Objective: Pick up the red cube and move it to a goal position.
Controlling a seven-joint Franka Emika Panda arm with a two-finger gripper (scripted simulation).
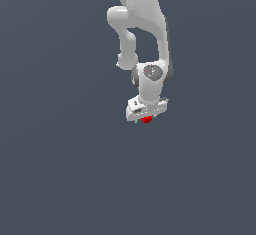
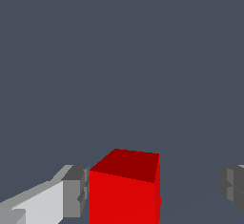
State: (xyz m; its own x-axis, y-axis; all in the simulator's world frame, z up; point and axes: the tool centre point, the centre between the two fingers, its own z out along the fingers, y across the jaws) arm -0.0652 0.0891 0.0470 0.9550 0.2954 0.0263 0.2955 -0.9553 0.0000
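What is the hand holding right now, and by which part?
Nothing held yet: the red cube sits between the open hand's fingers, with a clear gap on one side.

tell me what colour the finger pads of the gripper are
Dark grey pads on white fingers, clearest in the wrist view, flanking the red cube.

Exterior looks down from afar; wrist close between jaws.

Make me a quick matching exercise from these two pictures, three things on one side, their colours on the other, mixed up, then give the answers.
Things:
1. red cube
2. arm
3. finger pads

Colours:
A. dark grey
B. bright red
C. white

Pairs: 1-B, 2-C, 3-A. The cube sits between the open jaws of the gripper, closer to one pad than the other.
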